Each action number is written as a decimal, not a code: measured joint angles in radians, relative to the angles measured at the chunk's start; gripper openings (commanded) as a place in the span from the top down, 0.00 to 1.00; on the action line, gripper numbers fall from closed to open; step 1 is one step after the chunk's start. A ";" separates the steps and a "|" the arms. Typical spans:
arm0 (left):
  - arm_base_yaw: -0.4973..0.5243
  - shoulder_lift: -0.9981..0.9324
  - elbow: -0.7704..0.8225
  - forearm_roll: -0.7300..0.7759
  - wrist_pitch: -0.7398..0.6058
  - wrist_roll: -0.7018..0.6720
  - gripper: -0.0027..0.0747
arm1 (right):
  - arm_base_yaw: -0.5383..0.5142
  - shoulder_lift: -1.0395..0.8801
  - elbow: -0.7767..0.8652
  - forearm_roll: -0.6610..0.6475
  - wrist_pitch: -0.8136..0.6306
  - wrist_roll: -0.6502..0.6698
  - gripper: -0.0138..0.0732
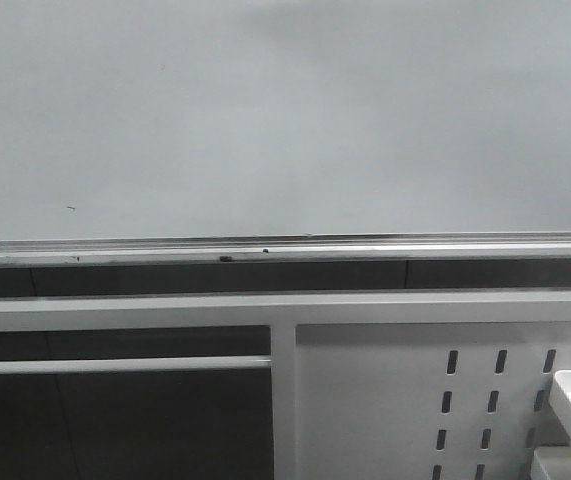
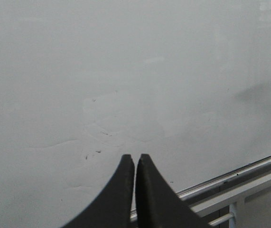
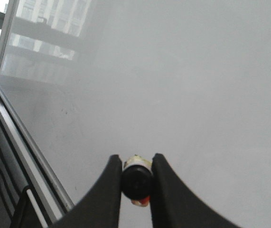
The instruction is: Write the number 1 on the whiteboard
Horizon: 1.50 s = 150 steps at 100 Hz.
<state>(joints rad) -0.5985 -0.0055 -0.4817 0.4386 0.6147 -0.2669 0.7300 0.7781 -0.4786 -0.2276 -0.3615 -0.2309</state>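
Right gripper [image 3: 136, 183], clenched around a black-capped marker pen [image 3: 136, 181], faces the whiteboard [image 1: 285, 110], which is bare of any stroke above its silver rail [image 1: 285, 247] and a perforated metal panel [image 1: 395, 400], while the left gripper [image 2: 135, 164], fingers pressed together and grasping nothing, fronts the same board.
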 measured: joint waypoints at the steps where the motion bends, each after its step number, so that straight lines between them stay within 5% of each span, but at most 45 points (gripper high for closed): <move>1: 0.000 0.000 0.000 0.000 0.000 0.000 0.99 | 0.000 0.004 0.000 -0.002 -0.003 -0.002 0.90; 37: 0.002 0.000 0.000 -0.004 0.000 0.000 0.99 | 0.000 0.137 0.000 0.002 -0.087 -0.150 0.90; 78: 0.002 0.000 0.000 -0.006 0.000 0.000 0.99 | 0.000 0.192 0.000 0.228 -0.179 -0.361 0.90; 150: 0.002 0.000 0.000 -0.006 0.000 0.000 0.99 | 0.012 0.316 0.000 0.375 -0.347 -0.445 0.90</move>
<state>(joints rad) -0.5967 -0.0055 -0.4817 0.4331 0.6147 -0.2669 0.7416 1.0938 -0.4786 0.1473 -0.7087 -0.6759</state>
